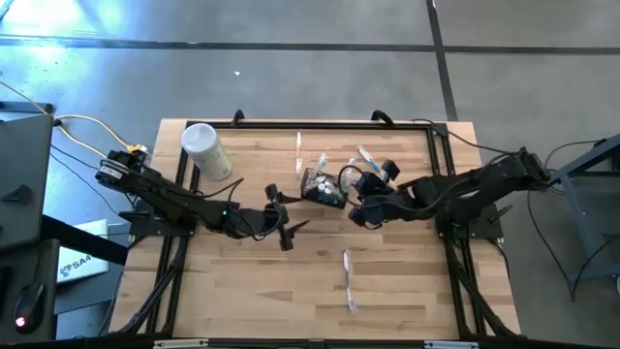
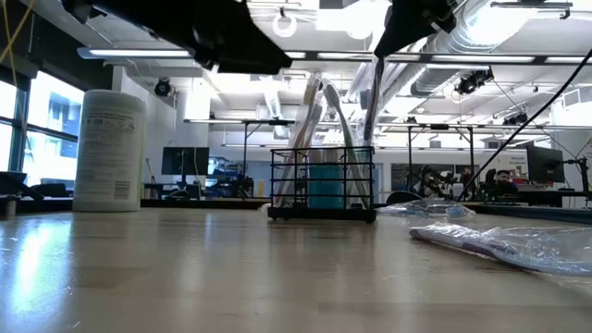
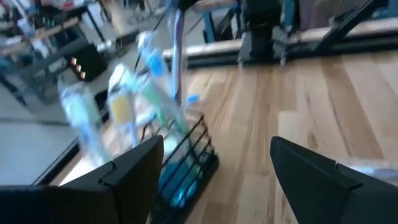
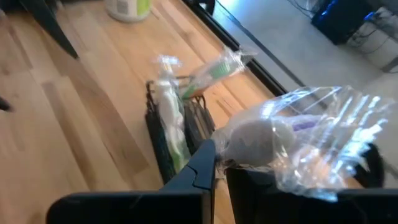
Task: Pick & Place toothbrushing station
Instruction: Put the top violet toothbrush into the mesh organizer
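Black wire caddy [image 1: 324, 187] stood upright mid-worktop [image 1: 387, 281], wrapped toothbrushes inside. Left gripper [image 1: 285, 215] hovered just beside it, fingers spread, holding nothing. Right gripper [image 1: 362, 206] on the caddy's other side, fingers pressed together, pinching a plastic-wrapped toothbrush [image 4: 298, 140].

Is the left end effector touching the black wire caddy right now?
Apart. The low view shows a gap between the open left end effector and the caddy.

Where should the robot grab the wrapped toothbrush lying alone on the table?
Probably the middle of the wrapped toothbrush, coming straight down from above. It lies flat on the table, long and thin, so fingers should close across its narrow width.
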`<state>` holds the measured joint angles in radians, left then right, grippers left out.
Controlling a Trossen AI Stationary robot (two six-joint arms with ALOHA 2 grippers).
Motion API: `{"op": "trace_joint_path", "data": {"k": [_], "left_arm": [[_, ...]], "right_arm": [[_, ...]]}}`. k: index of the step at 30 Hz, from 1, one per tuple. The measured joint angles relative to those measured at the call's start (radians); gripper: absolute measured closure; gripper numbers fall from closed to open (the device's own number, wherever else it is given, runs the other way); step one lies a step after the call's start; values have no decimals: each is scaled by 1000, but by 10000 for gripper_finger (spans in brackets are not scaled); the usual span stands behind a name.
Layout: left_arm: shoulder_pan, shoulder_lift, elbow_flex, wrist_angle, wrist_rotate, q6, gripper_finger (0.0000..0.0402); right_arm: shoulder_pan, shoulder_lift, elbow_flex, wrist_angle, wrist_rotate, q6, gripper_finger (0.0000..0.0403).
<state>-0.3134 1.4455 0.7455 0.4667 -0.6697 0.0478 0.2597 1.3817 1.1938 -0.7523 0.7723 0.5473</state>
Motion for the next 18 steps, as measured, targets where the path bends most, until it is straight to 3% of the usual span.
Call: {"op": "trace_joint_path", "data": {"k": [9, 18], "left_arm": [[0, -93, 0, -194, -23, -127, 108], [0, -113, 0, -269, -29, -184, 108]], "right_arm": [[-51, 4, 0, 31, -68, -28, 391], [-71, 97, 0, 43, -116, -26, 391]]}}
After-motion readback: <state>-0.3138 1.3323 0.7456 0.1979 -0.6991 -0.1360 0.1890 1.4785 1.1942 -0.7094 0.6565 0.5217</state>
